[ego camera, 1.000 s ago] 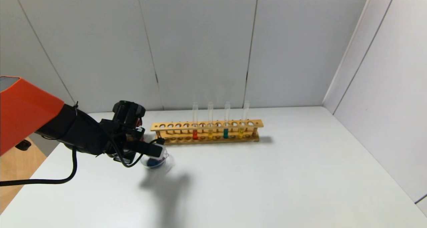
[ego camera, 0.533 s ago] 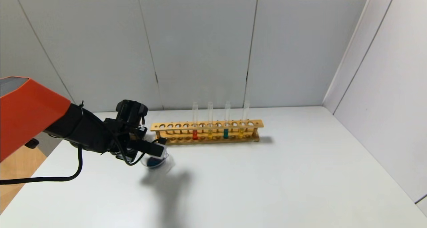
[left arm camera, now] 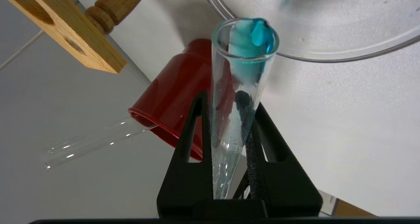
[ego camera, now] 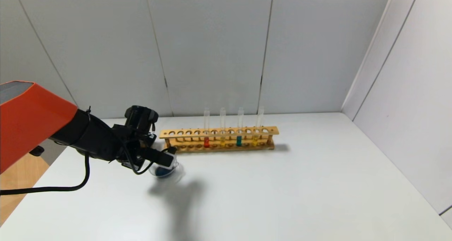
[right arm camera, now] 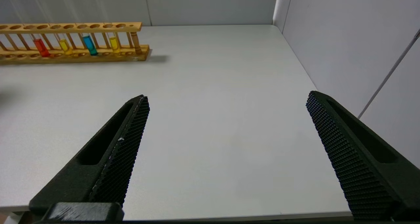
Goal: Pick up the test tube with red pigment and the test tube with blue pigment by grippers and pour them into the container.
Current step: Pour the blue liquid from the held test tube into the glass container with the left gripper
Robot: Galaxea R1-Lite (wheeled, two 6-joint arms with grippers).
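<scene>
Left gripper [left arm camera: 229, 109] | clamped on blue test tube [left arm camera: 241, 70] | mouth over container [left arm camera: 328, 50]

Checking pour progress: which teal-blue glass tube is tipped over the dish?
The teal-blue glass tube in the left gripper; the other one stands upright in the wooden rack.

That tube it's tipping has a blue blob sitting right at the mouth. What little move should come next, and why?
Probably hold the tilt, or tip slightly further. The left hand is shut on the test tube with blue pigment, and teal liquid clings at its mouth near the rim of the container, which already holds dark blue liquid. A little more tilt should let the rest run out. The right hand waits open.
</scene>
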